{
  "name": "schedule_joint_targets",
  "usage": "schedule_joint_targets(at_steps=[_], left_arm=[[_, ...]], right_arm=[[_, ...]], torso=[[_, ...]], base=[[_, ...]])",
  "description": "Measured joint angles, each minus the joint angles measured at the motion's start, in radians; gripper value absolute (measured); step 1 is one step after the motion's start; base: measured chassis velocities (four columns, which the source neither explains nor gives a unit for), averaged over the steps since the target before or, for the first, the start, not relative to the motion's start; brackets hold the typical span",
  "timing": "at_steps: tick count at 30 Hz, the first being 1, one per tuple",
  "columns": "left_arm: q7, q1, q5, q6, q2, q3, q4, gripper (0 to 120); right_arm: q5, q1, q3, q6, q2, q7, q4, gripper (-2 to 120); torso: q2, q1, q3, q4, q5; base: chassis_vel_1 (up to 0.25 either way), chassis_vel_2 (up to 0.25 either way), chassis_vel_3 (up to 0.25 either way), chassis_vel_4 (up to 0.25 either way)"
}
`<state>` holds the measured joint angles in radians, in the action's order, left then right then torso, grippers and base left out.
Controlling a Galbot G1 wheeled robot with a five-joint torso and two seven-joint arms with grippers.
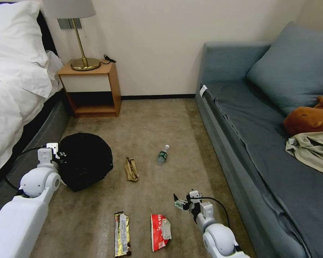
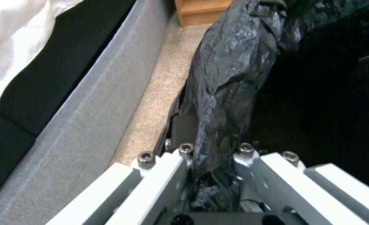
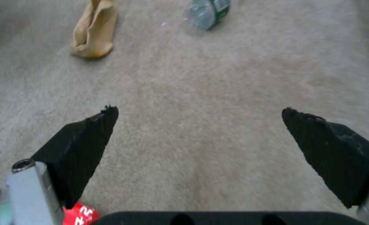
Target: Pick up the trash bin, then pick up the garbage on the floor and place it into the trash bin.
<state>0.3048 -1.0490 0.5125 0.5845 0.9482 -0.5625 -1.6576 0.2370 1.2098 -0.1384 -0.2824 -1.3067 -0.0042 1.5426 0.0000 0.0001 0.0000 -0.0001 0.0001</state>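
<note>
step in hand: bin secured, first litter pick pending.
my left gripper [image 2: 211, 175] is clamped on the rim of the small round black-bagged trash bin [image 1: 84, 161] beside the bed; my right gripper [image 3: 201, 125] hangs spread wide over carpet, just beside the red-and-white snack wrapper [image 1: 159, 231]. next move, i judge: descend onto that wrapper and close.

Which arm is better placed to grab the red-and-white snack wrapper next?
The right. The right gripper hangs open just beside the red-and-white snack wrapper on the carpet, while the left gripper is shut on the black-bagged round trash bin.
</note>
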Motion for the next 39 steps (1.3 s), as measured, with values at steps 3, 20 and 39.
schedule_joint_targets(at_steps=[3, 20, 39], left_arm=[[-0.001, -0.009, -0.006, 0.005, 0.0, -0.007, -0.017, 2], [-0.045, -0.048, -0.077, 0.016, 0.017, -0.002, -0.104, 2], [-0.087, -0.043, -0.098, -0.006, 0.007, 0.008, -0.087, 2]], right_arm=[[0.049, -0.073, 0.058, -0.015, 0.028, 0.003, -0.042, 100], [0.404, -0.408, 0.534, -0.131, 0.376, -0.07, -0.085, 100], [0.473, -0.58, 0.826, -0.126, 0.369, -0.113, -0.146, 100]], torso=[[0.0, 0.0, 0.0, 0.0002, 0.0], [0.0, 0.0, 0.0, 0.0, 0.0002], [0.0, 0.0, 0.0, 0.0001, -0.0002]], base=[[0.0, 0.0, 0.0, 0.0], [0.0, 0.0, 0.0, 0.0], [0.0, 0.0, 0.0, 0.0]])
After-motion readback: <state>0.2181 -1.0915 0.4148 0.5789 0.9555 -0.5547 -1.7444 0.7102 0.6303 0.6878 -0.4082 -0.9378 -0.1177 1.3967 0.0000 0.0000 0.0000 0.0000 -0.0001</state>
